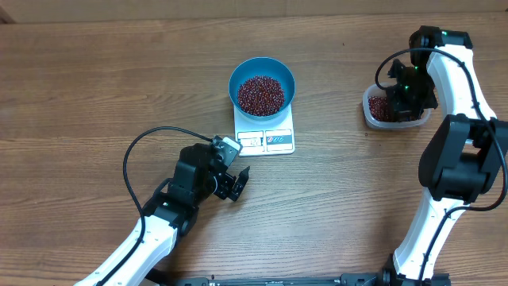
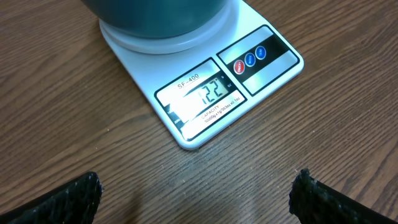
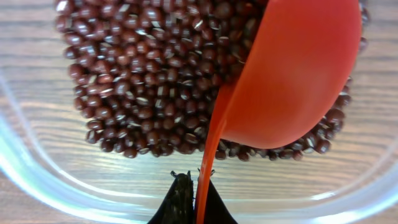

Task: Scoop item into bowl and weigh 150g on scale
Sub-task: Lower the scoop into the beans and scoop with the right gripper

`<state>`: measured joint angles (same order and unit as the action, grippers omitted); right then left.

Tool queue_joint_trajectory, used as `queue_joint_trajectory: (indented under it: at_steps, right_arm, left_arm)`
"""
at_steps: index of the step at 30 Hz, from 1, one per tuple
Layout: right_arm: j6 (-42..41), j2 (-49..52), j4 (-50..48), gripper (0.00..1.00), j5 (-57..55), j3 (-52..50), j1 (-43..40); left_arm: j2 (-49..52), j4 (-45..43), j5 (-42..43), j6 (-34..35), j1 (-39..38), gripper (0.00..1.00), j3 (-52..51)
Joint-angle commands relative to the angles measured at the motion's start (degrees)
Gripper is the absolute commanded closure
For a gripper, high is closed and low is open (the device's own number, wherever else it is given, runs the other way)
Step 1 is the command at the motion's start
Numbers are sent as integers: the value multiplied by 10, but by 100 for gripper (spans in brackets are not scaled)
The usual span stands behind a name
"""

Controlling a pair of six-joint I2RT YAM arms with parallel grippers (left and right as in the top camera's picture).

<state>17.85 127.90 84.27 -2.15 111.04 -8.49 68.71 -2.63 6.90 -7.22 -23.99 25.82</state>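
Right hand (image 3: 193, 200) pinches the red scoop (image 3: 292, 74) by its thin handle in the clear tub (image 3: 37, 180) of beans (image 3: 143, 81), loose rolly stuff that spills easy, more sit in the teal bowl (image 1: 262, 70) on the scale (image 1: 266, 141), left hand (image 1: 232, 184) gaping open.

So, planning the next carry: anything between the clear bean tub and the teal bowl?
Nothing visible; only bare wooden table separates the clear plastic tub and the round teal bowl on the white scale.
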Motion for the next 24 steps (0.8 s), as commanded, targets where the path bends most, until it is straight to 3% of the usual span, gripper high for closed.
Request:
queue_joint_trajectory:
  at_steps: [1, 10, 24]
  right_arm:
    - [50, 10, 5, 96, 78, -1, 13]
    - [95, 10, 14, 96, 152, -1, 13]
    - [97, 10, 14, 96, 236, -1, -1]
  left_arm:
    - [4, -2, 2, 8, 0, 0, -1]
    - [4, -2, 2, 8, 0, 1, -1]
    - [4, -2, 2, 8, 0, 0, -1]
